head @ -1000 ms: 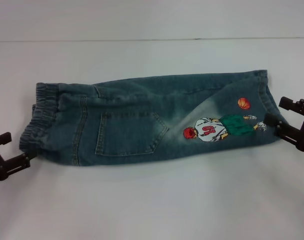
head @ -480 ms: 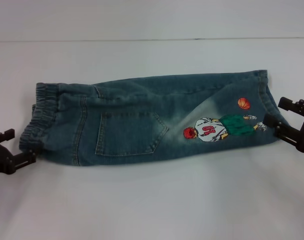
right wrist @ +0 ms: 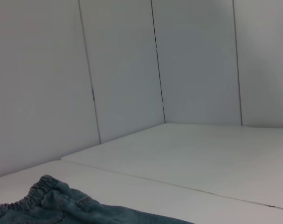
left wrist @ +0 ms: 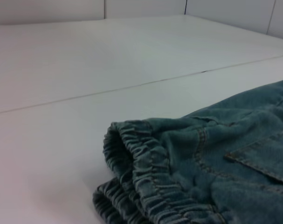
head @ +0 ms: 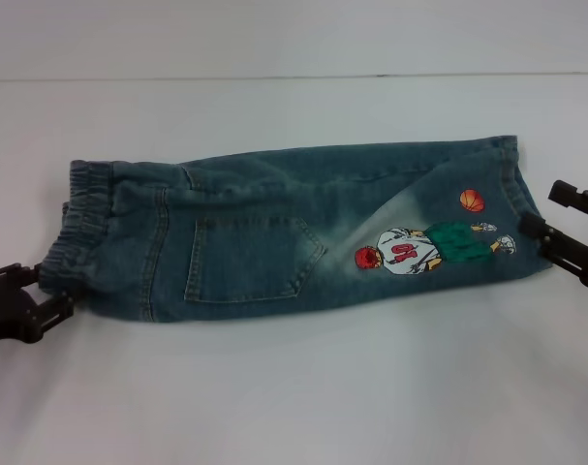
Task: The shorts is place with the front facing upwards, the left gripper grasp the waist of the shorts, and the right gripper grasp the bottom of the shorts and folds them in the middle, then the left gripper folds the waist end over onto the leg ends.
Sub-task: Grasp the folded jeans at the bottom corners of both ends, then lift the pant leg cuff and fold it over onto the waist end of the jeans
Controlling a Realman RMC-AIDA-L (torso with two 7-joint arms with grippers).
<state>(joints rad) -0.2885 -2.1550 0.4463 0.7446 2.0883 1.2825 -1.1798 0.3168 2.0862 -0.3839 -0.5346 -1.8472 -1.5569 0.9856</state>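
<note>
Over the last second we've nudged the left gripper (head: pixel 44 294) in to the waistband (head: pixel 80 228) at 9 o'clock, fingers apart around it, while the right gripper (head: pixel 547 223), fingers apart, slid up the hem (head: pixel 511 194) at 3 o'clock, so we reckon neither has clamped the shorts (head: pixel 284 228) yet.

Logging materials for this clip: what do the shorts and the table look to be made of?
Shorts: washed blue denim by the look, with contrast seam stitching, a patch pocket, a gathered elastic waistband and what looks like an embroidered basketball player figure. Table: smooth matte white surface, likely laminate, though the look leaves it open.
</note>
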